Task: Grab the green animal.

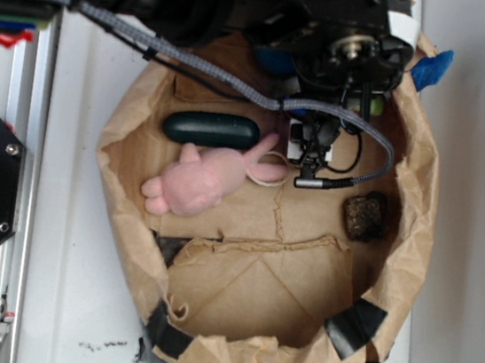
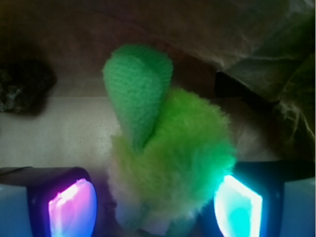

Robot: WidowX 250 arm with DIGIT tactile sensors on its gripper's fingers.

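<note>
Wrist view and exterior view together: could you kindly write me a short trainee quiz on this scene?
1. True or false: the green animal sits between the fingers of the claw.
2. Which thing lies closest to the dark green capsule? A) pink bunny B) yellow ball C) red cup
3. Fill in: everything lies inside a brown paper ____.
Key: 1 true; 2 A; 3 bag.

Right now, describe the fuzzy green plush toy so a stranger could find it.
Look in the crumpled brown paper bag, at its far end under the robot's black gripper. The fuzzy lime-green plush animal sits between the fingers; unlike the pink plush bunny, it is green.
</note>
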